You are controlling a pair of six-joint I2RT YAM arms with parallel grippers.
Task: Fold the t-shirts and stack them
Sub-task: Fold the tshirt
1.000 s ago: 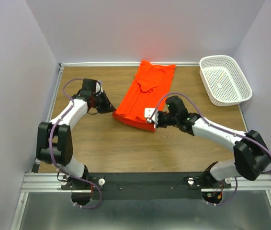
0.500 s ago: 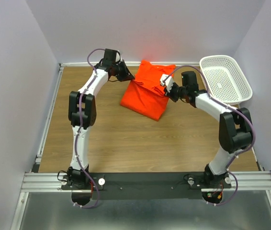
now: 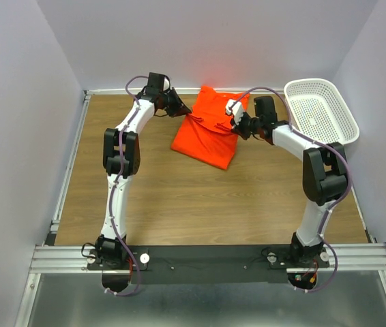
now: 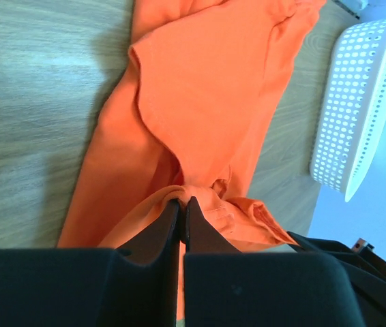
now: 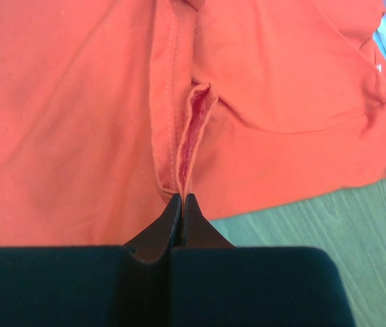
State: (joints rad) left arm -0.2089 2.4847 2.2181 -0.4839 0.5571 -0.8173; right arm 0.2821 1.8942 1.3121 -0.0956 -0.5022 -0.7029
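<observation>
In the top view, the left arm is reaching up the frame's left side, and the left fingers (image 3: pixel 176 107) are sitting at the upper left edge of the t-shirt (image 3: pixel 206 136). The left wrist view shows those fingers (image 4: pixel 171 216) pressing nearly together on a small bunched ridge of orange cloth, so they are holding the garment narrowly.

The t-shirt is lying in the upper centre of the worktop (image 3: pixel 145 197) as a doubled-over orange-red bundle. Its long axis is running from the top of the frame down toward the arm bases, tilting slightly left.

On the bundle's upper right edge, the right fingers (image 3: pixel 237 126) are meeting the cloth. The right wrist view shows them (image 5: pixel 174 211) closing tight on a stitched hem fold.

At the far right, the white basket (image 3: pixel 319 112) is standing apart from the shirt, just past the right arm's wrist.

Both pairs of fingers are gripping a folded edge across the middle of the shirt, one on each side and equally near. The shirt is therefore lying both above and below them in the frame, and the next move probably depends on releasing or laying down this folded edge evenly.
</observation>
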